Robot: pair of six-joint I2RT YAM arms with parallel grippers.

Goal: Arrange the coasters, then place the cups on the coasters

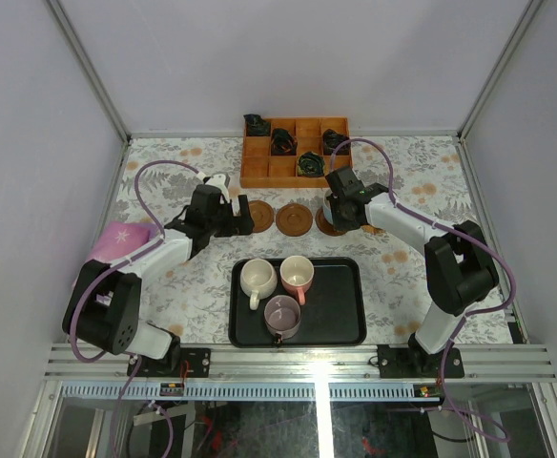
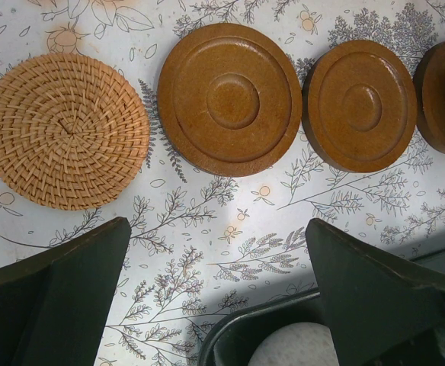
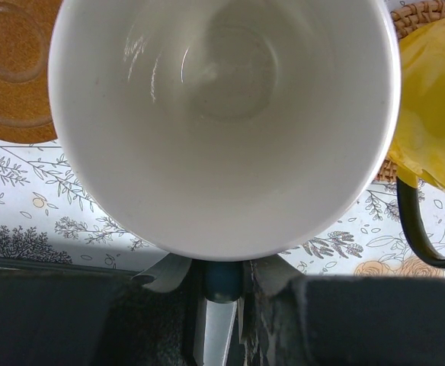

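Right hand (image 3: 221,279) grips one cup (image 3: 222,114), left hand (image 2: 219,299) open near four coasters (image 2: 230,99), three cups (image 1: 298,275) on tray (image 1: 340,324).

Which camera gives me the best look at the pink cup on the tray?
Top external: the pink cup stands upright in full view on the black tray, beside the cream cup. Left wrist catches only the tray's corner; right wrist shows only its edge.

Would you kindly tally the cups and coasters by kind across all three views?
Cups: 5 (cream cup, pink cup, mauve cup, yellow cup, blue-handled cup in the right claw)
Brown coasters: 3
Woven coasters: 2
Total: 10
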